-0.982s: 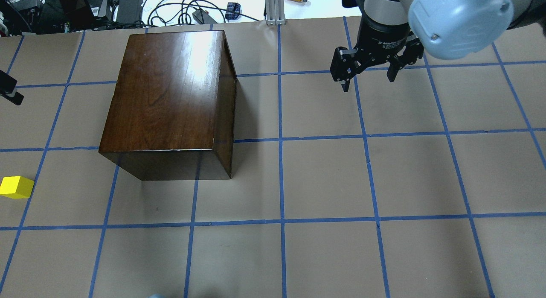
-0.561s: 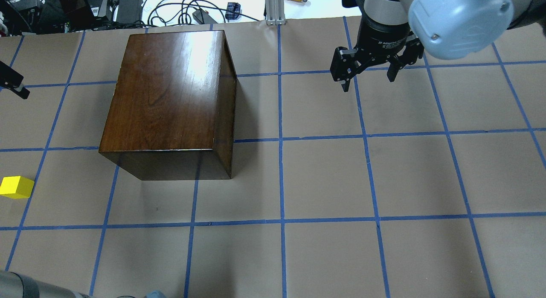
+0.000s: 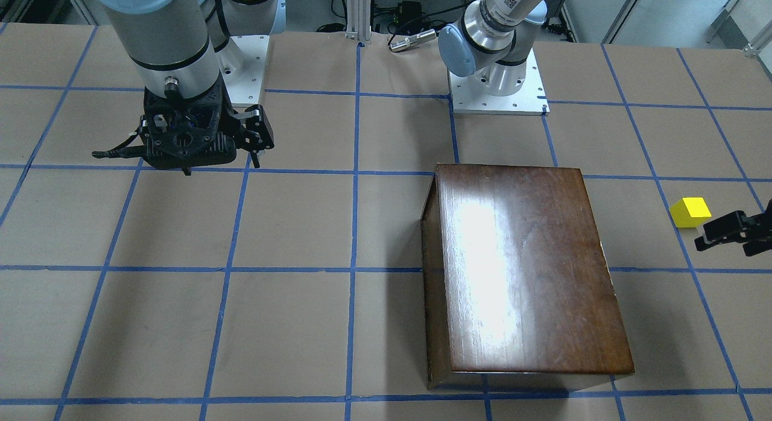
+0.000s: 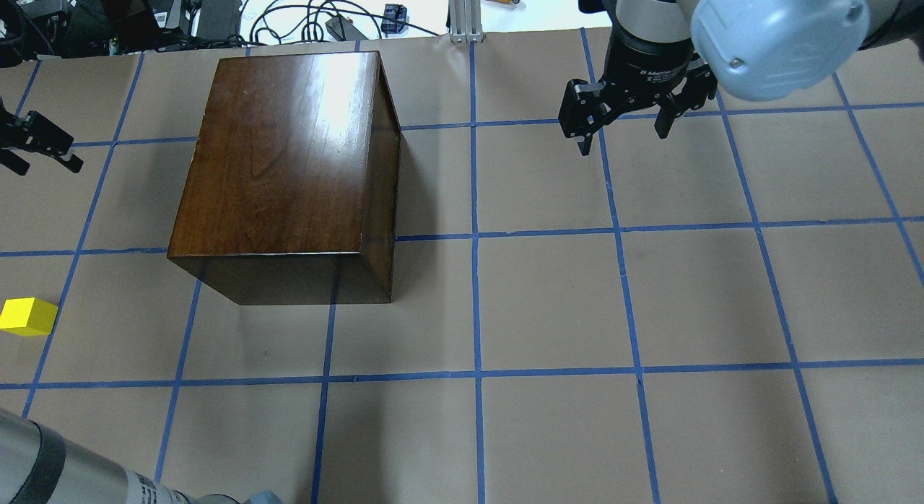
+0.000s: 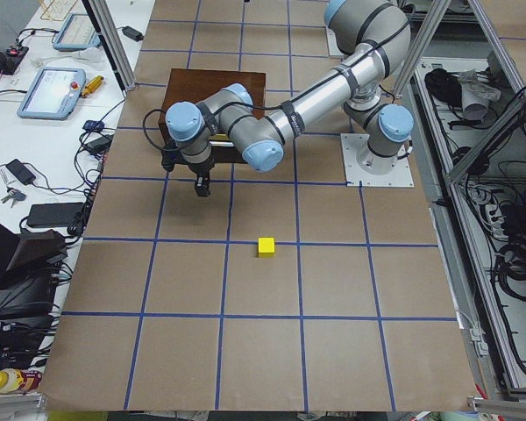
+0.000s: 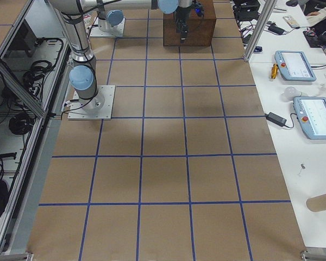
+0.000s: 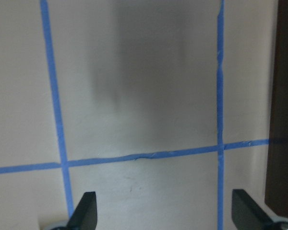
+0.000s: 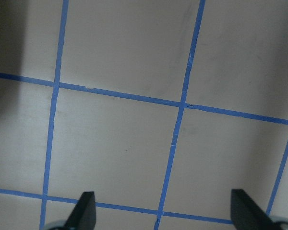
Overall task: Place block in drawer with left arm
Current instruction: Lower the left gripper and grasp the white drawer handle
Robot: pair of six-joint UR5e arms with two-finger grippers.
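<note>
1. The block [image 4: 27, 317] lies flat on the table [image 4: 548, 302], inside one taped square near the table's left edge; it is nearer the robot than the wooden box [image 4: 289, 172] and apart from it; nothing touches it.
2. The wooden box stands on the left half of the table, its glossy top catching the light; the drawer cannot be made out on any side that shows.
3. The left gripper [image 7: 165, 211] hangs above the table to the left of the box and farther from the robot than the block, well apart from it; its fingers are spread wide, with only bare brown paper and blue tape [image 7: 134, 157] between them; the box's dark side fills the right edge of the left wrist view.
4. The left arm [image 5: 316, 96] stretches out from its base and bends at the elbow to the right of the box in the left side view.
5. The right gripper [image 4: 624, 139] hangs over the far right part of the table, well apart from the box; its fingers are spread and grip nothing.
</note>
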